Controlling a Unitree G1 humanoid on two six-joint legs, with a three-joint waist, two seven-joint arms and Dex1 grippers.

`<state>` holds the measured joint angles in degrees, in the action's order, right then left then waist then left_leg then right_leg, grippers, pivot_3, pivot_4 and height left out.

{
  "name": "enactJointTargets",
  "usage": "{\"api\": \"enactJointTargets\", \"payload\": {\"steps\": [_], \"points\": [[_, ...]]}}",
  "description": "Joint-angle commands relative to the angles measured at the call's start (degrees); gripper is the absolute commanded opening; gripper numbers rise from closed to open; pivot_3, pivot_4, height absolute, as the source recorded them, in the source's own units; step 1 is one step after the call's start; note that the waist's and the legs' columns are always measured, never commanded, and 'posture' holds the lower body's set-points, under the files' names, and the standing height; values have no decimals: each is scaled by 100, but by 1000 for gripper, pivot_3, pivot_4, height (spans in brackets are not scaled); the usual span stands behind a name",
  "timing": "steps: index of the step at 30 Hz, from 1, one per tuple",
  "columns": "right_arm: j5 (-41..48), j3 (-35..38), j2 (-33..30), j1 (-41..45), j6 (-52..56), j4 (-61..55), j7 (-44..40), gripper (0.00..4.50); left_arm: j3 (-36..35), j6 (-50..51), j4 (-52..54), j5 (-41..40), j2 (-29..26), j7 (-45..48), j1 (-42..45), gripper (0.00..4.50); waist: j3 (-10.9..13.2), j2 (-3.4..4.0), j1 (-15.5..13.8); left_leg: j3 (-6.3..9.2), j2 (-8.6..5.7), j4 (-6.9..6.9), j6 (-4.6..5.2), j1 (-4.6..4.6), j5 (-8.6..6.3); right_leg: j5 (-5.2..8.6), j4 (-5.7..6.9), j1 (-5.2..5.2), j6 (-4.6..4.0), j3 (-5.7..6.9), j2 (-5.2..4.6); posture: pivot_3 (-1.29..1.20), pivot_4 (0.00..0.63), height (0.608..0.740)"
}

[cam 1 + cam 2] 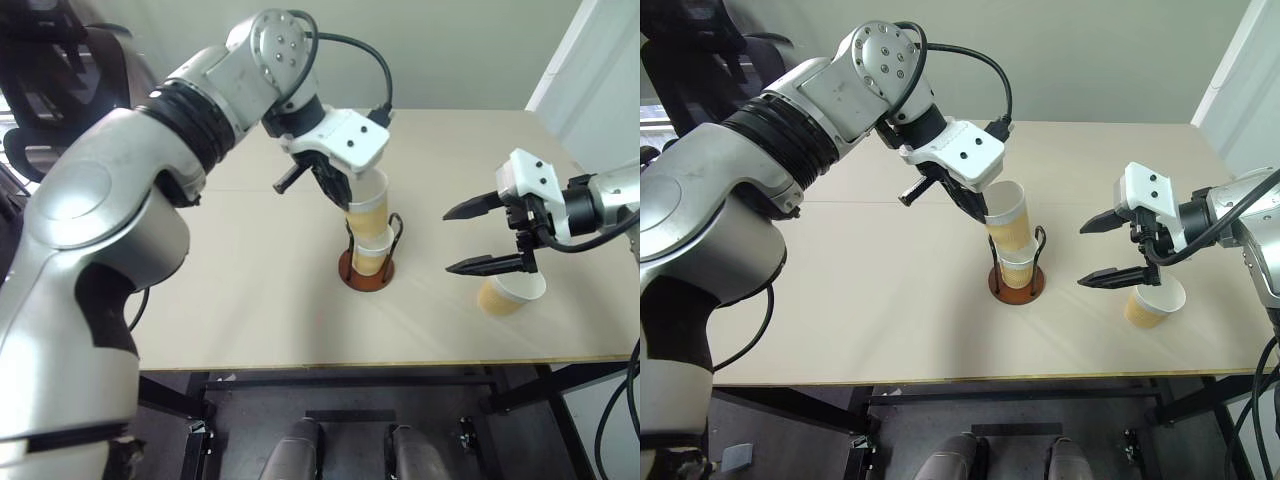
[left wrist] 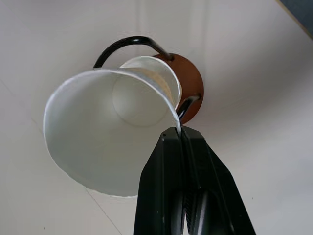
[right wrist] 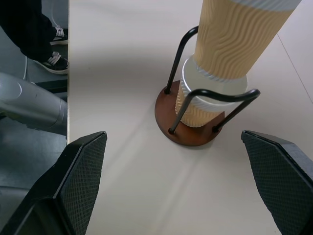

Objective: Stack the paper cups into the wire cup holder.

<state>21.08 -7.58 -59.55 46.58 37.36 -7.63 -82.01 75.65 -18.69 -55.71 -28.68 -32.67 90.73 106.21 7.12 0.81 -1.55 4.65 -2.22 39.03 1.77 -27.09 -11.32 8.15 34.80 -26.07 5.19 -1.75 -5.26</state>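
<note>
Nearest your head camera is the left arm's silver shoulder and forearm, reaching from about eight o'clock toward the middle of the pale beige table (image 1: 250, 300). At its end the left gripper (image 1: 345, 197) has its two black fingers pinched flat together on the white rim of a tapered paper cup with a ribbed tan-yellow wall (image 1: 368, 208). You are holding that cup tilted, its bottom entering the mouth of a second tan-and-white paper cup (image 1: 372, 252) that already sits upright in the wire cup holder, a round reddish-brown disc base with two black wire loops (image 1: 365, 272), at the centre of the table. In the left wrist view the held cup's white inside faces you, and the seated cup's rim and the brown disc show just beyond it. At roughly three o'clock from the holder, well apart from it, the right gripper (image 1: 485, 236) hangs above the table with its black fingers spread wide and nothing between them. Just below it, near the table's front edge at about four o'clock, a third tan paper cup with a white inside (image 1: 511, 292) stands upright on the tabletop, apart from the fingers.
</note>
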Motion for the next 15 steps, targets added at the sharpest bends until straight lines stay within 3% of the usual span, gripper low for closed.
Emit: {"api": "enactJointTargets", "payload": {"steps": [1, 11, 15], "points": [[51, 159, -63, 61, -39, -148, 28, 4500, -75, -120, -148, 123, 9, 177, 178, 33, 0, 0, 3, -3, -1, 0, -2, 0, -2, 2, 0, 0, 0, 0, 1, 0, 150, 740], [34, 168, -119, -18, -33, -192, 38, 4500, -107, -305, -308, 367, 106, 177, 125, 33, 0, 0, -3, -8, 0, -4, -4, 2, -11, 10, -7, 1, 2, 2, 3, 0, 150, 740], [31, 164, -144, -39, -12, -222, 32, 4500, -71, -237, -234, 320, 96, 177, 123, 920, 1, 1, -2, -6, 2, -4, 0, 0, -14, 10, -10, 1, 3, 1, 0, 0, 150, 740]]}}
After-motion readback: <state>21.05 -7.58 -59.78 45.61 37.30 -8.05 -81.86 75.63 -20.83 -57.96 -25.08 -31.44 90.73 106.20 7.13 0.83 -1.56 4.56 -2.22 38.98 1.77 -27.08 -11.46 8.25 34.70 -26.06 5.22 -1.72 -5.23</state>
